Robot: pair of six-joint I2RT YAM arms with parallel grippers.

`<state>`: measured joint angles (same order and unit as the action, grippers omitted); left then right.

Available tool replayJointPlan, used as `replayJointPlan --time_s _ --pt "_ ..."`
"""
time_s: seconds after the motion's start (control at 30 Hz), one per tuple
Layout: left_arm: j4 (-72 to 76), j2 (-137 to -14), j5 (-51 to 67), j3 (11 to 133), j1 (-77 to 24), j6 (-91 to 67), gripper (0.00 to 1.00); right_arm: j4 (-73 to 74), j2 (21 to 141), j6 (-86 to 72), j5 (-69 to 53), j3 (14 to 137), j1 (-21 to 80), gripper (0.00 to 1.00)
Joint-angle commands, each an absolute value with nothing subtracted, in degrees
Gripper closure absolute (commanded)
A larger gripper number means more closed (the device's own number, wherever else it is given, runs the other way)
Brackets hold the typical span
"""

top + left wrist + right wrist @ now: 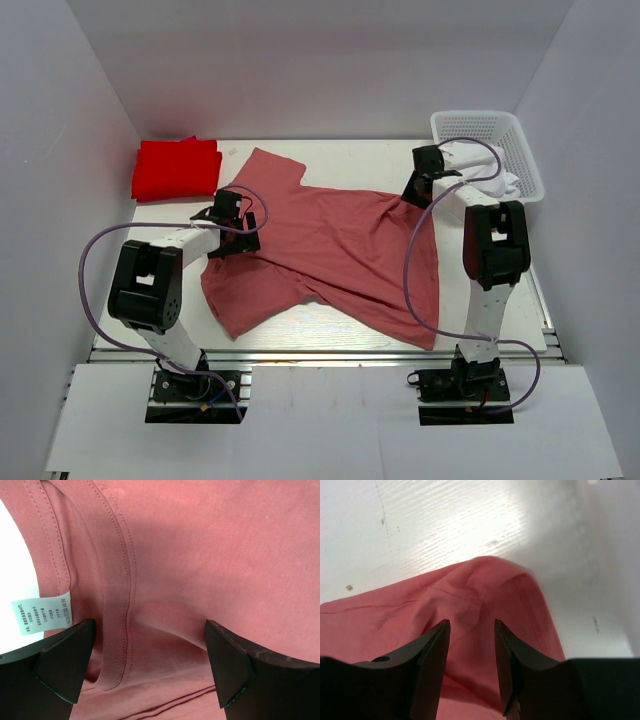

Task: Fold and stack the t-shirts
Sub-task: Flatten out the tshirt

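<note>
Closest, my right fingers stand narrowly apart astride a raised corner of the dusty-pink t-shirt spread across the tabletop; my left fingers, wide apart, hover over its collar at centre left.

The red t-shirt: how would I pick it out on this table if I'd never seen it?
Start at the white table and look to its far left corner, opposite the white mesh basket at far right. There lies the red t-shirt, folded into a compact block. Its neighbour, the pink t-shirt, is paler and lies spread out and rumpled.
</note>
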<state>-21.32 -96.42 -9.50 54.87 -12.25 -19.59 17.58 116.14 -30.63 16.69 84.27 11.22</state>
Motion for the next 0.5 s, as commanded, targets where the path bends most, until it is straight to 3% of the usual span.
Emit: replayJointPlan --time_s 0.0,0.23,0.3,0.47 --pt "-22.3 -96.7 -10.5 57.2 -12.0 -20.6 0.00 14.9 118.0 -27.4 14.6 88.5 11.2 0.54" --pt "-23.4 -97.2 -11.7 57.8 -12.0 -21.2 0.00 17.8 123.5 -26.5 13.9 93.3 10.7 0.54" --pt "-23.4 -97.2 -11.7 57.8 -12.0 -21.2 0.00 17.8 124.1 -26.3 13.8 93.5 10.6 0.58" --pt "-23.9 -97.2 -12.7 57.8 -12.0 -21.2 0.00 18.0 123.6 -26.5 16.6 93.3 10.6 0.88"
